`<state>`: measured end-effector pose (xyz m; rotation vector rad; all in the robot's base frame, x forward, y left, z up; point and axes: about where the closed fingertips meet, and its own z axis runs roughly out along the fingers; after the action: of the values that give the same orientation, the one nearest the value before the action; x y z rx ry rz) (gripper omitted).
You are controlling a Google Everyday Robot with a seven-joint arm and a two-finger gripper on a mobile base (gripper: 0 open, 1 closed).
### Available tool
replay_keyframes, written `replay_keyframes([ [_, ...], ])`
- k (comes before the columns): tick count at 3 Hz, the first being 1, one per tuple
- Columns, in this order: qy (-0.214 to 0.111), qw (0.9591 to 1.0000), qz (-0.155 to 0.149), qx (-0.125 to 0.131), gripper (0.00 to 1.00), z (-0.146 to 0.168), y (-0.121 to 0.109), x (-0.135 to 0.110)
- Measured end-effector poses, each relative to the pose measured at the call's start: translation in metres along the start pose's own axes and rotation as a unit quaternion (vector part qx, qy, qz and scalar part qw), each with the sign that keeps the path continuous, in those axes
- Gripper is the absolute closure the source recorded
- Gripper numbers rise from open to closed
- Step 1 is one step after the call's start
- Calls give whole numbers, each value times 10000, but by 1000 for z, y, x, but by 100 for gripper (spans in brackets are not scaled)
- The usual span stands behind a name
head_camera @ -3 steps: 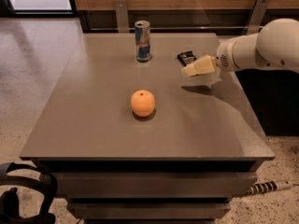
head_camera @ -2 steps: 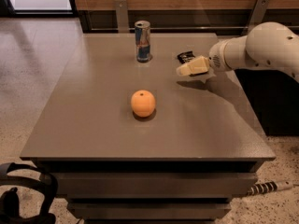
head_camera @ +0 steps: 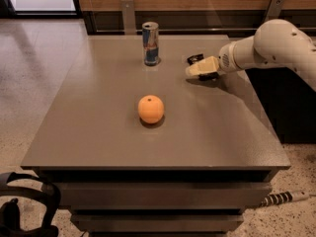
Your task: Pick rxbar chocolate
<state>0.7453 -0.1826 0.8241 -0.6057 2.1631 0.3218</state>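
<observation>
Grey tabletop (head_camera: 89, 132), on which three things are carried: a drink can (head_camera: 150, 43) stood upright near the far edge, an orange (head_camera: 150, 108) near the middle, and the rxbar chocolate (head_camera: 194, 59) at far right, partly hidden behind the tool (head_camera: 195, 70).

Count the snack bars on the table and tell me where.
1. The rxbar chocolate lies at the table's far side, right of the can, partly covered by the tool. Another could hide behind the arm.

White bulbous arm (head_camera: 276, 43) ends in cream gripper (head_camera: 201, 68) over the table (head_camera: 98, 137).
</observation>
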Motion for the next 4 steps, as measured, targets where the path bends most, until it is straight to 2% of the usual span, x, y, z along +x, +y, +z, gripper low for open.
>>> replay_keyframes([
  [1,147,9995,272,-89,0,10,0,11],
  [2,267,9988,382,-162,0,16,4,21],
  [3,269,9988,384,-164,13,14,4,19],
  [4,270,9988,383,-166,45,12,5,16],
])
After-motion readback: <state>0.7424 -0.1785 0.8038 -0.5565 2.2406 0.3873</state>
